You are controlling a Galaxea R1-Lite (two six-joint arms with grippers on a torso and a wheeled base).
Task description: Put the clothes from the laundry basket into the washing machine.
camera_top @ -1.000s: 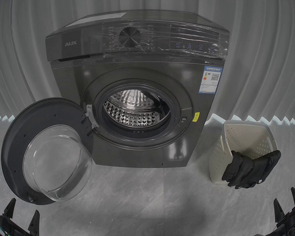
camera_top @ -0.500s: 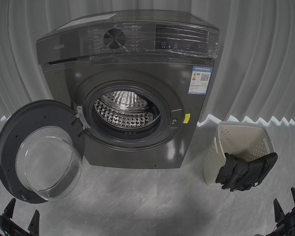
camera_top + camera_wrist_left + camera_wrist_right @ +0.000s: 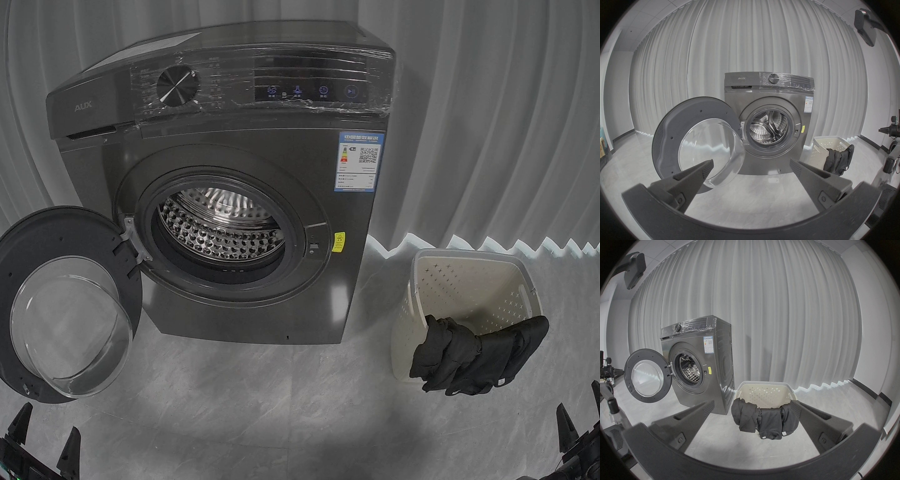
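The grey washing machine (image 3: pixel 219 125) stands with its round door (image 3: pixel 62 312) swung wide to the left and its steel drum (image 3: pixel 219 225) bare. To its right, a cream laundry basket (image 3: pixel 465 281) sits on the floor with black clothes (image 3: pixel 475 356) draped over its near rim. My left gripper (image 3: pixel 50 419) is low at the front left, open and holding nothing. My right gripper (image 3: pixel 578 406) is low at the front right, open, a short way in front of the basket. In the right wrist view the clothes (image 3: pixel 762 419) hang just beyond the open right gripper (image 3: pixel 752 402).
White pleated curtains (image 3: pixel 500 125) close off the room behind the machine and basket. The grey tiled floor (image 3: pixel 281 400) lies open between me, the machine and the basket. The open door juts out over the floor at the left.
The whole head picture has slid leftwards, so the camera has turned right, toward the basket. Machine, basket and clothes keep their places relative to each other. Both grippers look unchanged.
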